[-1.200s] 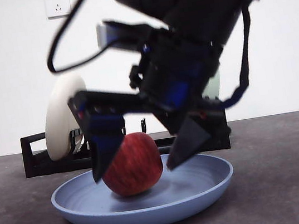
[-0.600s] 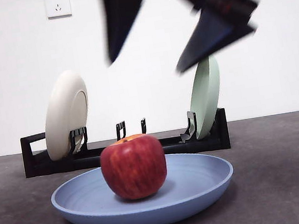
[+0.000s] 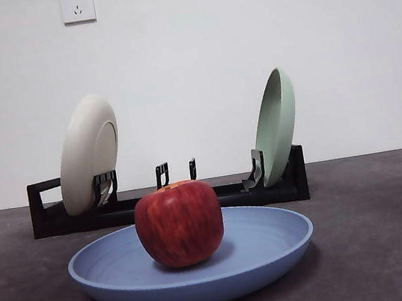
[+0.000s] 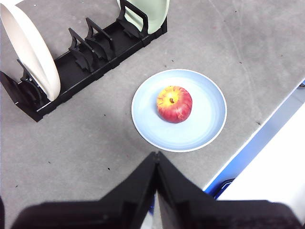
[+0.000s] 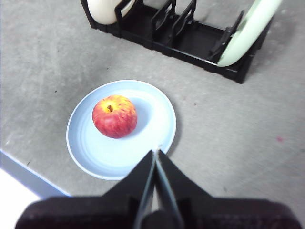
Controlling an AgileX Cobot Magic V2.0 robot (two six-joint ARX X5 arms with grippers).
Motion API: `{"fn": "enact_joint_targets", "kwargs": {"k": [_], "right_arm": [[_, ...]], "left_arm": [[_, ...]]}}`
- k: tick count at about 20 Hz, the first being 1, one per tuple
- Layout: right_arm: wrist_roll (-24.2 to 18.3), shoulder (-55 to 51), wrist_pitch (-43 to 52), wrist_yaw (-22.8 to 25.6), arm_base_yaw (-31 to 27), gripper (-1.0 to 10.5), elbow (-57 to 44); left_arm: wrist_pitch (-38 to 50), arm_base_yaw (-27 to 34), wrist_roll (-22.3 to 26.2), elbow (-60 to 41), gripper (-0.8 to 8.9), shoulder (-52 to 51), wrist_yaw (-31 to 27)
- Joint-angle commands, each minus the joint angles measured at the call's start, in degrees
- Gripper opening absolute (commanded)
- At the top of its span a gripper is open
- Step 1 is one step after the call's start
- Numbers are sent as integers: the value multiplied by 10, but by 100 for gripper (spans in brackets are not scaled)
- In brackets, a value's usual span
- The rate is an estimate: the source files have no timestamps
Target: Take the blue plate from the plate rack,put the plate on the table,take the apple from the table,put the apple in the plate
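The apple (image 3: 179,224) sits in the blue plate (image 3: 269,250), a little off its middle, stem end up, and the plate lies flat on the worktop (image 3: 380,237) just in front of the plate rack (image 3: 45,219). A second ago a big dark arm straddled the apple with its tips spread; half a second ago it was blurred high above; now no arm shows in the front view at all. The apple has settled upright; the plate has not shifted.

Both claws hang high over the scene. The left claw (image 4: 157,157) has its tips pressed together, holding nothing; the right claw (image 5: 156,153) is likewise closed and empty.

One apple: round, deep red with yellowish streaks. Three plates: the matte periwinkle one, shallow with a raised rim, plus a cream-white plate (image 3: 88,154) and a pale green plate (image 3: 276,125), each standing on edge at opposite ends of the rack. One rack: long, low, black plastic with upright prongs. The worktop is dark grey, mottled and rough.
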Motion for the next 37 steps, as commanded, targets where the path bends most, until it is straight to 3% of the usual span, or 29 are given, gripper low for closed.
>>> {"fn": "enact_joint_targets", "kwargs": {"k": [1, 12, 13, 15, 18, 21, 23, 25, 29, 37], "right_arm": [[5, 1, -46, 3, 0, 1, 31], [5, 1, -178, 3, 0, 1, 90], [5, 2, -185, 3, 0, 1, 90], [5, 2, -195, 3, 0, 1, 90], [5, 2, -211, 3, 0, 1, 90], [5, 2, -218, 3, 0, 1, 90], [5, 2, -218, 3, 0, 1, 90], [5, 2, -218, 3, 0, 1, 90], [5, 2, -218, 3, 0, 1, 90], [5, 2, -218, 3, 0, 1, 90]], "left_arm": [[1, 0, -6, -6, -4, 1, 0], [1, 14, -6, -6, -4, 20, -5], [1, 37, 0, -6, -6, 20, -6], [2, 121, 80, -7, -4, 20, -25], [51, 303, 97, -33, -4, 8, 13], [249, 455, 174, -137, -4, -55, 120], [386, 517, 266, -234, -4, -114, 234], [506, 556, 316, -331, -4, -171, 286], [617, 621, 324, -488, -4, -281, 285], [620, 677, 286, -655, -4, -436, 285]]}}
